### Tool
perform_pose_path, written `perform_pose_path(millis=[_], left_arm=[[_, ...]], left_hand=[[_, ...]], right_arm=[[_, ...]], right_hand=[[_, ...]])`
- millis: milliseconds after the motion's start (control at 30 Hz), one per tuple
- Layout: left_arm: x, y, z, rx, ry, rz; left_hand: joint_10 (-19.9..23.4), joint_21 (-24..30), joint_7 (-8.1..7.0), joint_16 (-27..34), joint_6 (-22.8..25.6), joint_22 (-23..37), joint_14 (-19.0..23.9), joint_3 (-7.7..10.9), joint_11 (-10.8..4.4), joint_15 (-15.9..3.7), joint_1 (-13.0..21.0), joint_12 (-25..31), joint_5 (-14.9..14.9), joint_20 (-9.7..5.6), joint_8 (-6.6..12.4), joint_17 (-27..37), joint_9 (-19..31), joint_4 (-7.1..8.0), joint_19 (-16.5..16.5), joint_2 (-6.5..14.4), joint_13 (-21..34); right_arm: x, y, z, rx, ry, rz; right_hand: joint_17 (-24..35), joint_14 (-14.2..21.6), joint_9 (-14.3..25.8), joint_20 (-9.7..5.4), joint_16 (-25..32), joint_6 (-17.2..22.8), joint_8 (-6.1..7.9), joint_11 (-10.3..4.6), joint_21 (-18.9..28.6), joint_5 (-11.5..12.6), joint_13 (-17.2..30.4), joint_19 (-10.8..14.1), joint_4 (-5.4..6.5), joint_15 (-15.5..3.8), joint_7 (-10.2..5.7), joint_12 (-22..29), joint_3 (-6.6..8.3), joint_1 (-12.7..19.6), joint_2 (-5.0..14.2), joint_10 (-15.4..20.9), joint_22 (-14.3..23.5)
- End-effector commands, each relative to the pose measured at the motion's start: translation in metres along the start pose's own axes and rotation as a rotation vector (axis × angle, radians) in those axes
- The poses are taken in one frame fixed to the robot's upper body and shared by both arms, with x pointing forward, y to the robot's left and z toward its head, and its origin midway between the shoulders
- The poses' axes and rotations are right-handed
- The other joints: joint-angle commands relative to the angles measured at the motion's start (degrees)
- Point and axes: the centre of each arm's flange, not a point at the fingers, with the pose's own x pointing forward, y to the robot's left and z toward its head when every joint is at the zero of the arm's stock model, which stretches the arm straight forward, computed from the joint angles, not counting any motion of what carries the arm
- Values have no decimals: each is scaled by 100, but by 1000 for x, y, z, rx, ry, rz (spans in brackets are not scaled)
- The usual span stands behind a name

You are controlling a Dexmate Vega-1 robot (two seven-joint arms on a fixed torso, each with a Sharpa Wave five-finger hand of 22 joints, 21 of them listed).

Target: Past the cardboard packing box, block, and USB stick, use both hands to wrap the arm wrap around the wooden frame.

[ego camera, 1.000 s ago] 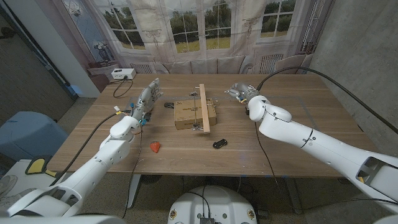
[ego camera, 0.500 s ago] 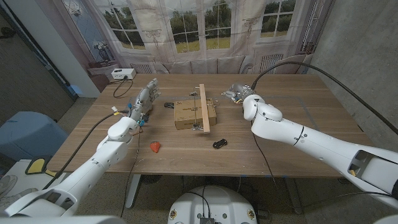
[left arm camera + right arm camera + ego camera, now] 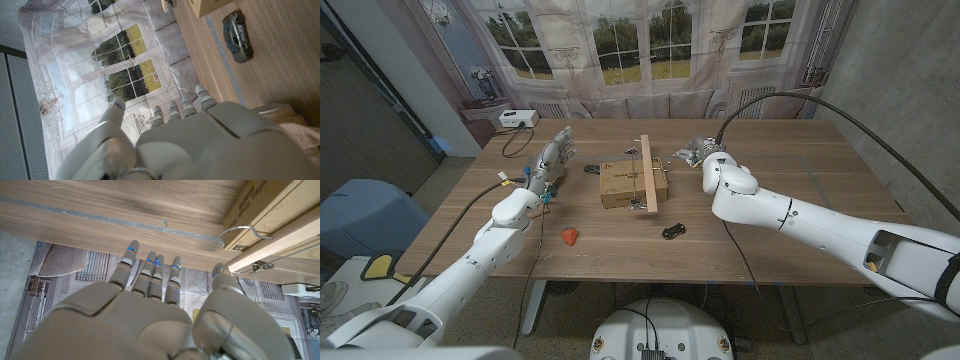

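Table (image 3: 800, 170) of brown wood carries a cardboard box (image 3: 620, 184) near its middle, with a long wooden frame (image 3: 646, 174) lying across the box's right part and reaching past it toward the window and toward the robot. A small dark object (image 3: 592, 168) sits just left of the box's far corner; whether this is the arm wrap cannot be told. Nearer the robot, a red block (image 3: 569, 236) lies to the left and a dark USB stick (image 3: 673, 231) lies to the right of the frame's near end, both apart from the box. The left hand (image 3: 554, 158) is raised left of the box, fingers spread and holding nothing; in the left wrist view its fingers (image 3: 172, 111) reach out freely. The right hand (image 3: 698, 151) hovers just right of the frame, empty, and in the right wrist view its fingers (image 3: 150, 272) are straight and slightly parted beside the box (image 3: 270, 205) and frame (image 3: 280, 232). A white device (image 3: 518, 118) rests at the table's far left corner.
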Motion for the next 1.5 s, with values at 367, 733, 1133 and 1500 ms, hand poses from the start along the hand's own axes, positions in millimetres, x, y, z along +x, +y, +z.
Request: perform_pose_path(millis=[367,733,1133,1500], left_arm=[[8,1,-4,-6,14,3],[12,-1,-2,-1,18,5],[16,-5,-1,-5,24,-2],[15,-4,-3,-5,21,-2]], left_hand=[[-47,3,-55,-2,6,0,-39,13,1,-10,-56,-22,-38,46,-5,-1,5,17,-9,8,12],[-42,3,-46,-2,2,-3,-41,15,-5,-10,-65,-25,-39,48,-12,-5,0,18,-10,8,6],[-45,1,-40,-4,0,-6,-47,21,-6,-8,-73,-31,-39,55,-17,-8,-4,19,-15,15,-1],[-49,-1,-41,-7,-4,-8,-57,25,9,-6,-80,-37,-38,51,-21,-11,-7,19,-23,17,-6]], right_arm=[[18,13,13,-118,21,16],[24,18,17,-139,14,41],[23,24,23,-168,2,73],[25,30,31,-267,50,84]], right_hand=[[11,49,24,-4,4,134,35,-47,34,82,45,79,-40,-64,-16,15,-51,103,-91,77,32],[17,3,28,-1,-18,119,17,-71,11,96,56,55,-29,-56,-26,-8,-79,120,-116,49,32],[33,-14,33,-9,-24,105,-1,-51,-2,96,67,52,21,-31,-33,-31,-135,55,-144,18,33],[40,57,37,-9,0,77,-25,-73,-11,121,80,67,16,-78,-54,-48,-145,107,-132,14,34]])
